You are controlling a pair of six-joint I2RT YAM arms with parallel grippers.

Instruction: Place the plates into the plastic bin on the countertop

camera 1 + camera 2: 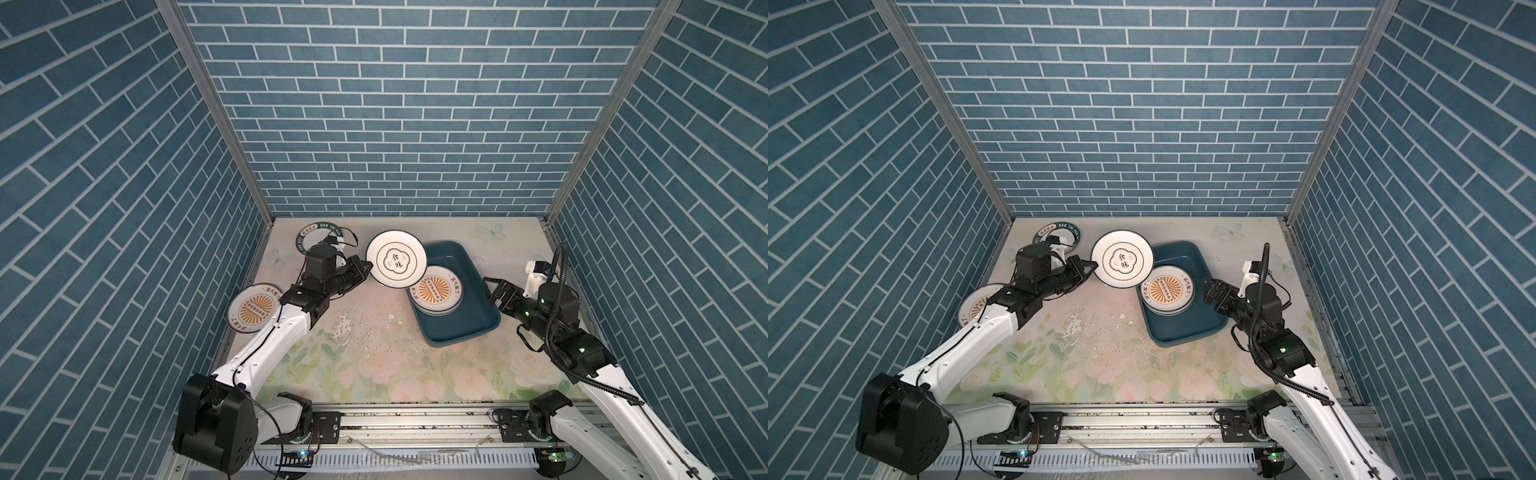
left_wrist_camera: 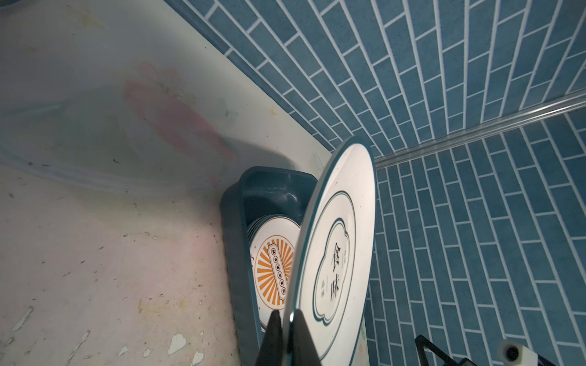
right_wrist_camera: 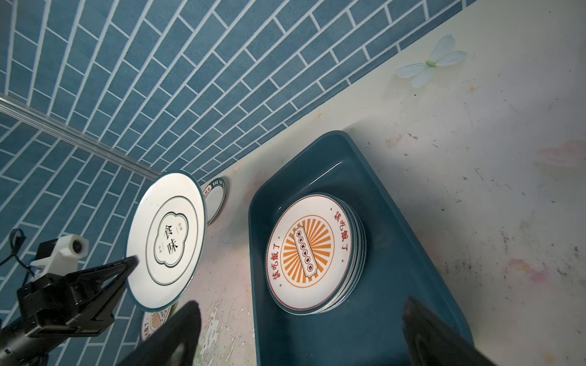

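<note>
My left gripper (image 1: pixel 368 266) (image 1: pixel 1092 266) (image 2: pixel 290 317) is shut on the rim of a white plate with a cloud outline (image 1: pixel 397 258) (image 1: pixel 1122 259) (image 2: pixel 333 253) (image 3: pixel 168 240). It holds the plate tilted in the air over the far left corner of the teal plastic bin (image 1: pixel 457 328) (image 1: pixel 1183 328) (image 2: pixel 234 221) (image 3: pixel 364 332). Inside the bin lies a stack of plates (image 1: pixel 435 293) (image 1: pixel 1167 293) (image 2: pixel 274 269) (image 3: pixel 309 250) with an orange sunburst on top. My right gripper (image 1: pixel 491 293) (image 1: pixel 1210 293) (image 3: pixel 301 317) stands open and holds nothing at the bin's right rim.
A sunburst plate (image 1: pixel 251 309) (image 1: pixel 976 307) lies on the floral countertop (image 1: pixel 374 345) by the left wall, partly under my left arm. A teal-lettered plate (image 1: pixel 309 237) (image 1: pixel 1046 232) (image 3: pixel 215 198) sits in the back left corner. Blue brick walls enclose three sides.
</note>
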